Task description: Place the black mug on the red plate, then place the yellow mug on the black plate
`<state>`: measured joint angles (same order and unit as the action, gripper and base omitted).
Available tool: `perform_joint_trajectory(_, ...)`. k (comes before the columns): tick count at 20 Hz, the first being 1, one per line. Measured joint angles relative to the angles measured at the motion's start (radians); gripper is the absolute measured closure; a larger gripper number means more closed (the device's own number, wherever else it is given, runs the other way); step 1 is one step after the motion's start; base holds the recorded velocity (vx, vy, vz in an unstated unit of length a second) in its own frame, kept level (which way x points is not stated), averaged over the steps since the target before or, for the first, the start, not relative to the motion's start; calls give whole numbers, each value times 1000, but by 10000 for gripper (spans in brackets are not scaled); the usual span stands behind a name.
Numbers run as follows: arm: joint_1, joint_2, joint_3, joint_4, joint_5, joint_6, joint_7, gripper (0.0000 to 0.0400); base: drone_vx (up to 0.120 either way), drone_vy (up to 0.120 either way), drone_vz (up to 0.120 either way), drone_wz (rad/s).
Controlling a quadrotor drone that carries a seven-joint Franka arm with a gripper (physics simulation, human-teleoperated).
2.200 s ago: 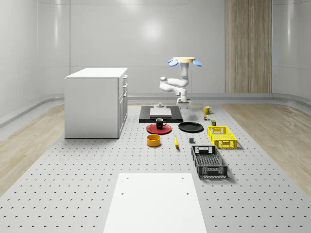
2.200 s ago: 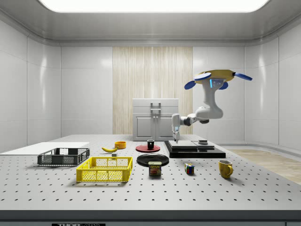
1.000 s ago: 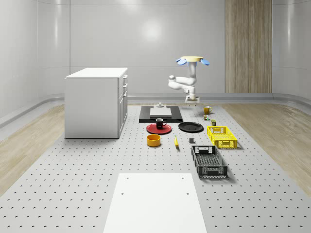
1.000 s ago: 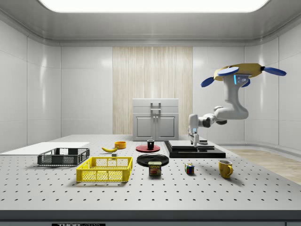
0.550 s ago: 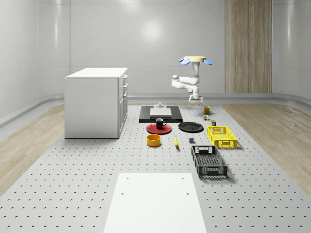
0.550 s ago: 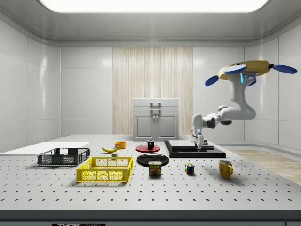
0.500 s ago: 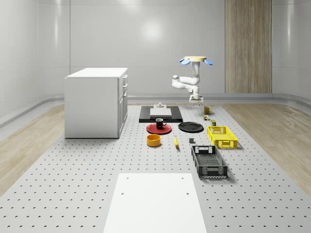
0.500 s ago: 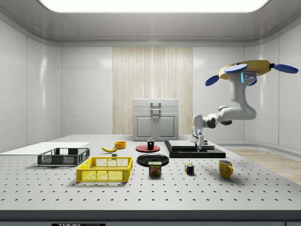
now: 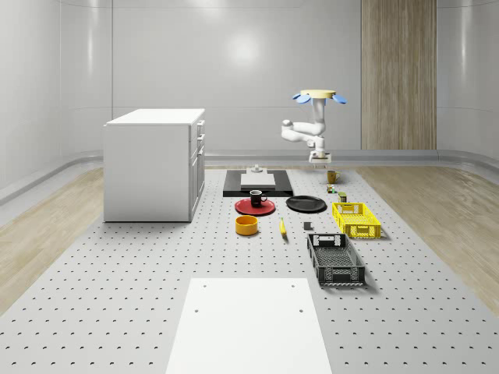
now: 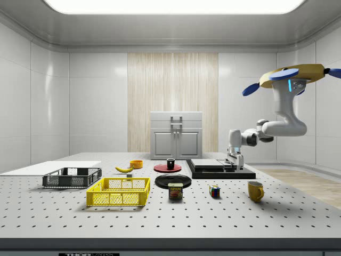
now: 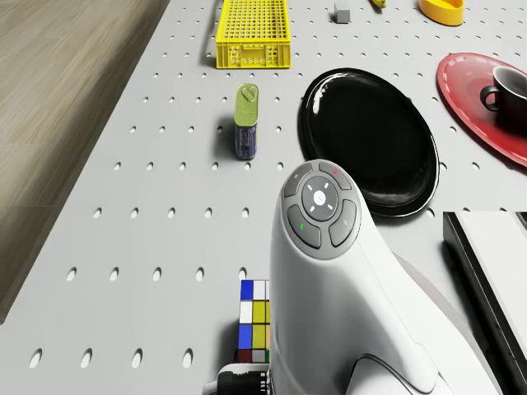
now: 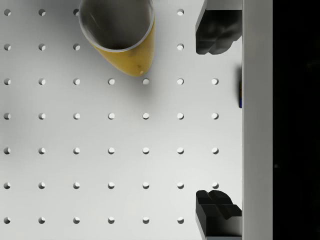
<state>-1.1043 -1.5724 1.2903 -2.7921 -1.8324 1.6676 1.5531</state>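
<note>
I hover the drone (image 10: 292,76) beside the yellow mug (image 10: 255,191), gripper (image 12: 216,125) above the table near it, jaws spread, empty. Mug upright on the table: rigid, light, likely slick; I would pinch its rim wall.

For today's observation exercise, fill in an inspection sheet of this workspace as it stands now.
Surface: perforated grey table with a white panel.
Job's things: black mug sits on red plate; black plate bare; yellow mug upright on the table.
Clutter: yellow crate, black crate, banana, yellow bowl, can, colour cube, black slab.
End effector: open, empty, above the table beside the yellow mug.
Drone: hovers near the table's far end, past the black slab.
Cables: nothing seen.
Surroundings: white cabinet, wood wall panel.
</note>
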Motion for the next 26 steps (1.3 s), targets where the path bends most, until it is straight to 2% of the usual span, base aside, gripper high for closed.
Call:
perform_joint_trajectory(12, 0, 0, 0, 0, 0, 0, 0, 0, -120, 120, 0, 0)
perform_joint_trajectory(16, 0, 0, 0, 0, 0, 0, 0, 0, 0, 120, -10, 0)
perform_joint_trajectory(21, 0, -1, 0, 0, 0, 1, 0, 0, 0, -8, -120, 0)
perform_joint_trajectory(23, 0, -1, 0, 0, 0, 1, 0, 0, 0, -120, -120, 0)
perform_joint_trajectory(26, 0, -1, 0, 0, 0, 1, 0, 0, 0, -13, -13, 0)
